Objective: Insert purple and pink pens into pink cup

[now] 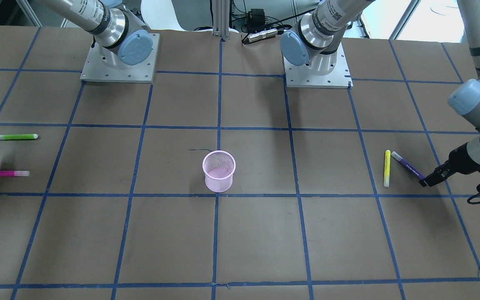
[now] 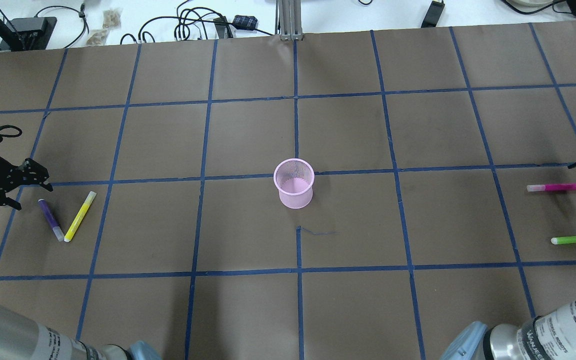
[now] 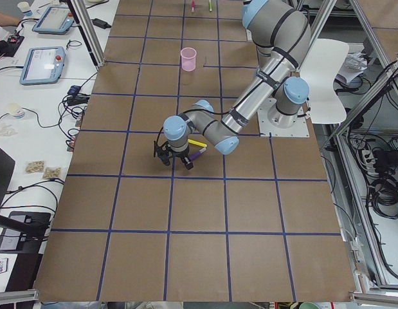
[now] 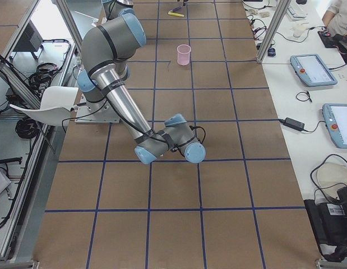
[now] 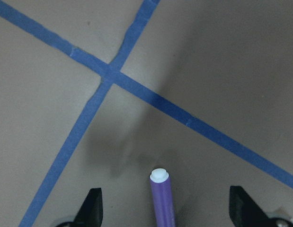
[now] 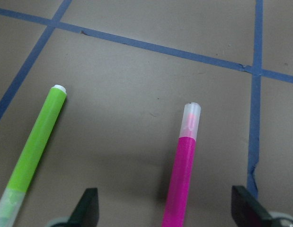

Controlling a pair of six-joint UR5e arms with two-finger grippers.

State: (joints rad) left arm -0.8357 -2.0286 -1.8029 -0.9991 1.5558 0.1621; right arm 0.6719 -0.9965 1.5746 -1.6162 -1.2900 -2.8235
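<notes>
We have both grippers low over their pens, and neither has a hold yet. The left gripper [image 2: 33, 196] stands spread wide by the tabletop's edge at the robot's left end, with the tail end of the slim purple pen [image 5: 163, 198] lying between its fingers. The right gripper [image 6: 165, 208] is just as wide open by the opposite end edge, straddling the magenta-pink pen with a clear cap [image 6: 182, 175]. The pink wire-mesh cup [image 2: 294, 184] stands upright in the middle of the tabletop, well apart from both.

Our first worry is the grip point. Each gripper looks set to close near one end of its pen, so we judge the long free part could droop or swing in the lift and reach the cup at a slant. A slanted tip could catch the rim, and a cup that looks this light could tip or slide.

The yellow highlighter [image 2: 80, 216] angles in until its tip meets, or nearly meets, the purple pen's capped end, so a dragged lift could pull it along. The lime-green pen [image 6: 35, 151] lies near, just outside the right gripper's finger [image 6: 87, 205], and a sideways drift could knock it. Both arms arriving at the cup together could also collide.
</notes>
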